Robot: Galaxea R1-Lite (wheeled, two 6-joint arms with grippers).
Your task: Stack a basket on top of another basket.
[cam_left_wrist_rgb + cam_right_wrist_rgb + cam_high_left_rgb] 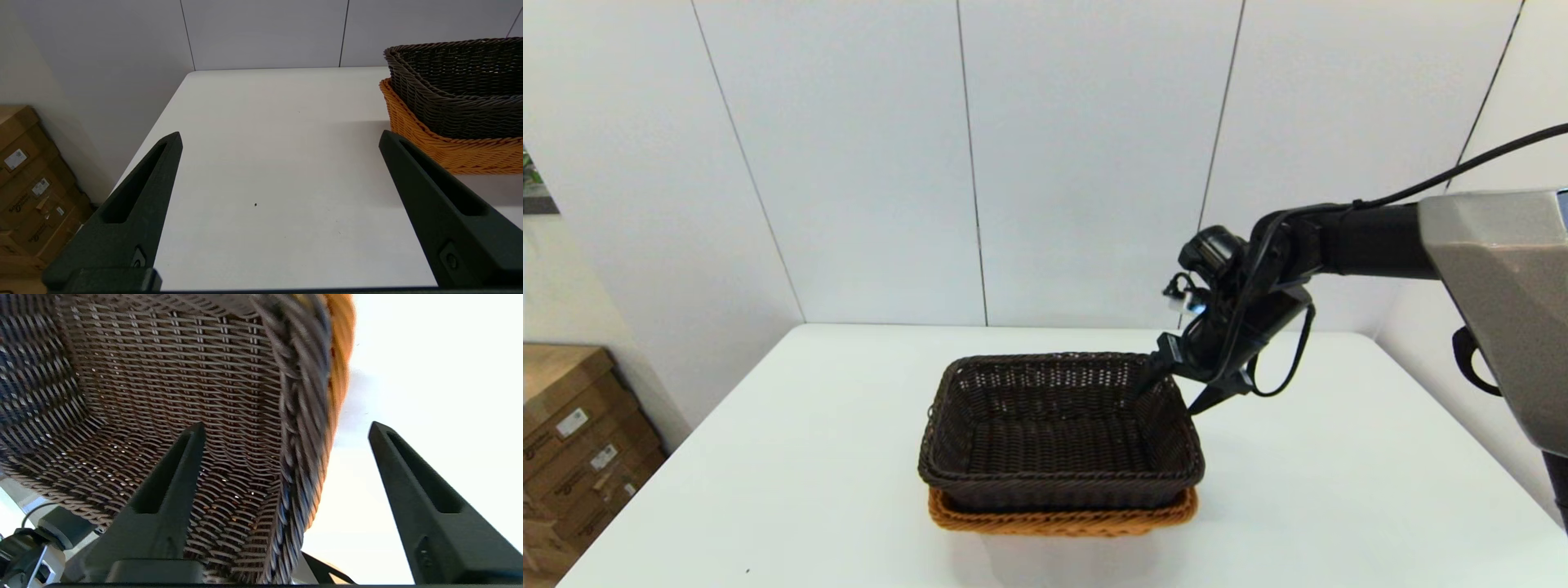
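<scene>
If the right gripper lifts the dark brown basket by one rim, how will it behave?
The dark brown basket looks like stiff wicker, so it probably keeps its shape. Its open weave suggests low weight. Held at one rim by the open right gripper, it may tilt and drag on the orange basket.

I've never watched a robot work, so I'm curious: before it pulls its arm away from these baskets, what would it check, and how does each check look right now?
1. Dark basket nested in orange basket: ok.
2. Stack level: ok in the head view.
3. Right gripper open: ok, fingers spread, one inside the dark basket's far right rim and one outside.
4. Fingers free of the weave: cannot tell.
5. Left gripper out of the way: ok, open over bare table beside the stack.
</scene>
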